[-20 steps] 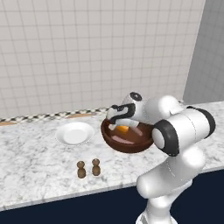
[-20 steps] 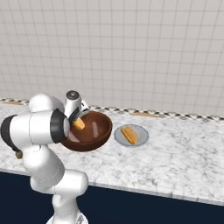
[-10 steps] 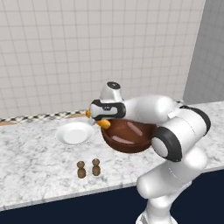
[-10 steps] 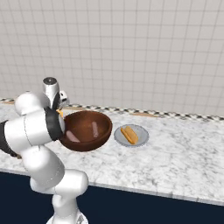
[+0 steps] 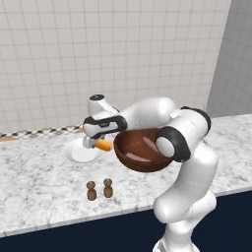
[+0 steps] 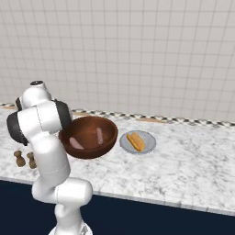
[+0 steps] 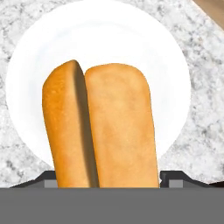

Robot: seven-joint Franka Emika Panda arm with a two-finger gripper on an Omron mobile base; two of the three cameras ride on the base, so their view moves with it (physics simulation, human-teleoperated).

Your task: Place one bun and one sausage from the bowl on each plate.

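Note:
My gripper (image 5: 98,143) is shut on a golden split bun (image 7: 105,127) and holds it just above a bare white plate (image 7: 100,35). That plate (image 5: 76,155) lies on the counter left of the dark brown bowl (image 5: 135,158). The bun (image 5: 104,145) pokes out under the hand, tilted. Two sausages (image 6: 100,135) lie inside the bowl (image 6: 92,150). To the bowl's right a grey plate (image 6: 149,140) carries a bun (image 6: 136,141). In the hand view the fingertips (image 7: 175,176) just show on either side of the bun's lower end.
Two small brown shakers (image 5: 98,189) stand on the marble counter in front of the left plate, near the front edge. The tiled wall runs behind the counter. My own white arm arches over the bowl.
The arm has swung left from over the bowl to above the left plate, carrying the bun with it. Bowl, plates and shakers have stayed put.

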